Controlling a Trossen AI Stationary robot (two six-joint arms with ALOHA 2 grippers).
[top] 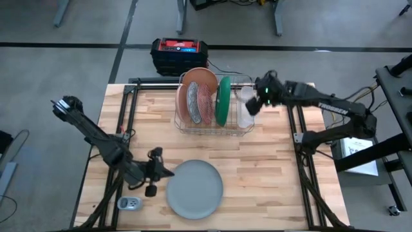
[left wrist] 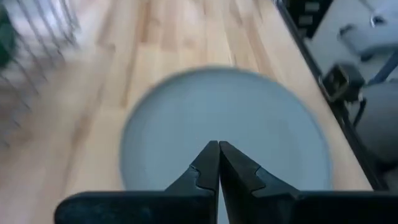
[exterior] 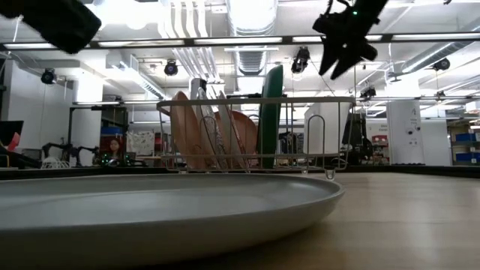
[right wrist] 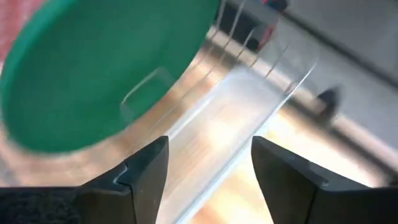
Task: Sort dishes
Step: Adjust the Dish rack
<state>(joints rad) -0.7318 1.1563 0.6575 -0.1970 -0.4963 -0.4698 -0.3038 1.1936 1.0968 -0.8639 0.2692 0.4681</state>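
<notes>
The right gripper (top: 253,105) hangs wide apart over the tub (top: 244,109) in the rack (top: 212,125), ready to grab. The left gripper (top: 156,173) is closed, holding nothing, beside the grey plate (top: 195,188).

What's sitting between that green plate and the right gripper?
The clear plastic tub, standing in the rack beside the green plate, with the open right gripper over it; high view.

Two slim black arms, all dark tubes and joints.

The right arm (top: 322,103) carries white lettering along its forearm and a green light glowing near its wrist; the left arm (top: 96,135) is matte black with white markings near its elbow, its fingers (left wrist: 205,171) tapered wedges with notched inner edges.
</notes>
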